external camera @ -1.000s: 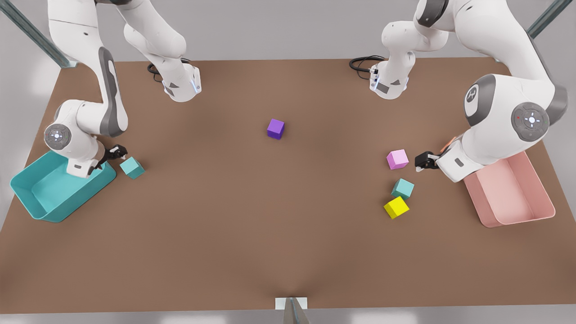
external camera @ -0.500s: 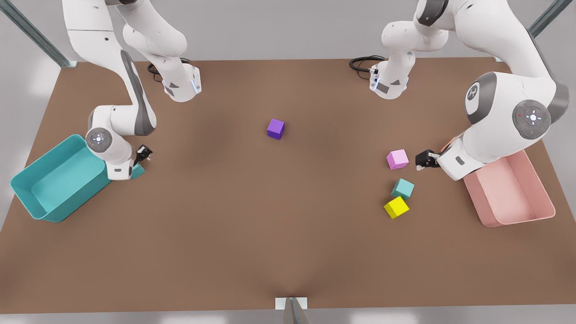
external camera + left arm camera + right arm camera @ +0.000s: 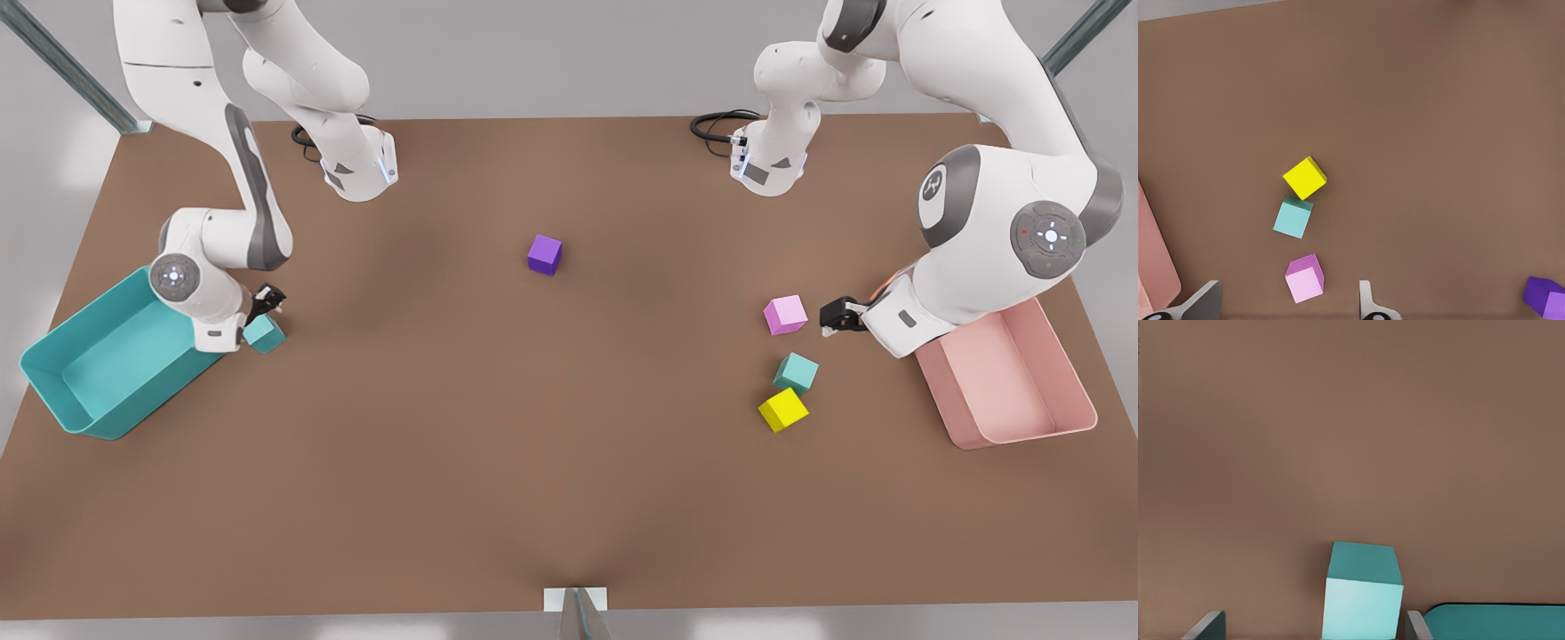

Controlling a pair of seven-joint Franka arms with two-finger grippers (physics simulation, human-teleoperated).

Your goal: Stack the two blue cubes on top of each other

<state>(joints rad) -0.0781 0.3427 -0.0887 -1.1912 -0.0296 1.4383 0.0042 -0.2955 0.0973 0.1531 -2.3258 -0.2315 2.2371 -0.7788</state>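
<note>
One blue cube [image 3: 264, 334] [image 3: 1363, 600] lies beside the teal bin at the front view's left. My right gripper [image 3: 264, 302] [image 3: 1314, 628] hangs over it, open, with the cube between its fingers and nearer one of them. The other blue cube [image 3: 796, 372] [image 3: 1293, 218] rests at the front view's right, touching a yellow cube [image 3: 783, 409] [image 3: 1305, 178]. My left gripper [image 3: 840, 317] [image 3: 1288, 304] is open and holds nothing, just beside a pink cube [image 3: 786, 315] [image 3: 1305, 279].
A teal bin [image 3: 62, 391] [image 3: 1498, 623] sits at the front view's left edge and a pink bin [image 3: 1058, 427] [image 3: 1151, 267] at the right edge. A purple cube [image 3: 544, 254] [image 3: 1546, 297] lies mid-table.
My right arm swung from over the teal bin toward the blue cube, then eased back slightly, so more of the cube shows. The left arm has barely moved.
</note>
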